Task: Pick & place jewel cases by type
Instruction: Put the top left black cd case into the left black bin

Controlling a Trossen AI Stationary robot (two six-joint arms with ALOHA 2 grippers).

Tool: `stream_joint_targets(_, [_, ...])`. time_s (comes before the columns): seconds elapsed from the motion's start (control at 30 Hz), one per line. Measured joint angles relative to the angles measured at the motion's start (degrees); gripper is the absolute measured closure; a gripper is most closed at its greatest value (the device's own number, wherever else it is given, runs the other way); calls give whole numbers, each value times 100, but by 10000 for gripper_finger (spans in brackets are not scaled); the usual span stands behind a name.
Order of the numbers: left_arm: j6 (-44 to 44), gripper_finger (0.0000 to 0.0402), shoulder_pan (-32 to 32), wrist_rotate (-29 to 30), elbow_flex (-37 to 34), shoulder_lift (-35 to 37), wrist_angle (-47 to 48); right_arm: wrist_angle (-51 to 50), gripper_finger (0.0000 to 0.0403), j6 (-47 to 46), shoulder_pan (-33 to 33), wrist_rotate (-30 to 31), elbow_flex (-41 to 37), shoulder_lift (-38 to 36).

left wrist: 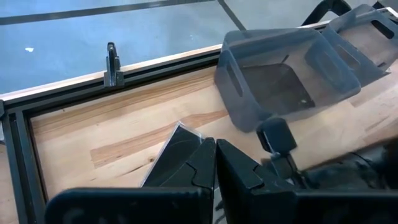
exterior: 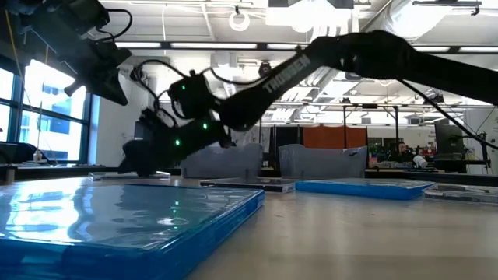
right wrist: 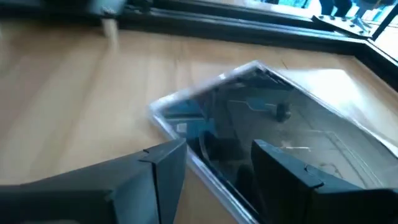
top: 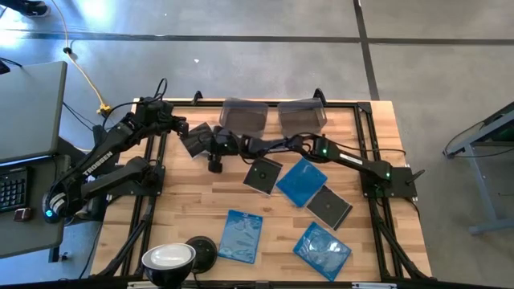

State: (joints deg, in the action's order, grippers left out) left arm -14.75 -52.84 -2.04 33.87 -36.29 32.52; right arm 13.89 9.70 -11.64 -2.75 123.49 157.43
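A dark jewel case lies flat on the table's far left part, and it also shows in the right wrist view. My right gripper reaches across from the right and is low at this case, open, with a finger on either side of its near corner. My left gripper is shut and raised above the same case, apart from it. Two more dark cases and three blue ones lie flat farther toward the near edge. My right gripper comes at the dark case's near corner low and slanting from the right. Its open fingers stand on either side of that corner, and I cannot tell whether they touch it. The case lies flat on the table.
Two smoky-grey bins stand side by side at the far edge, to the right of both grippers. A black frame runs round the table. A round white lamp-like object and a dark disc sit at the near edge.
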Motion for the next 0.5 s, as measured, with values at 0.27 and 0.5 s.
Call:
stream_joint_targets(0.27, [-4, 387, 0, 1, -1, 0, 8, -347, 226, 40, -13, -251, 38, 38])
stream_joint_targets(0.5, [84, 387, 0, 4, -1, 0, 13, -1567, 226, -419, -173, -1263, 72, -33])
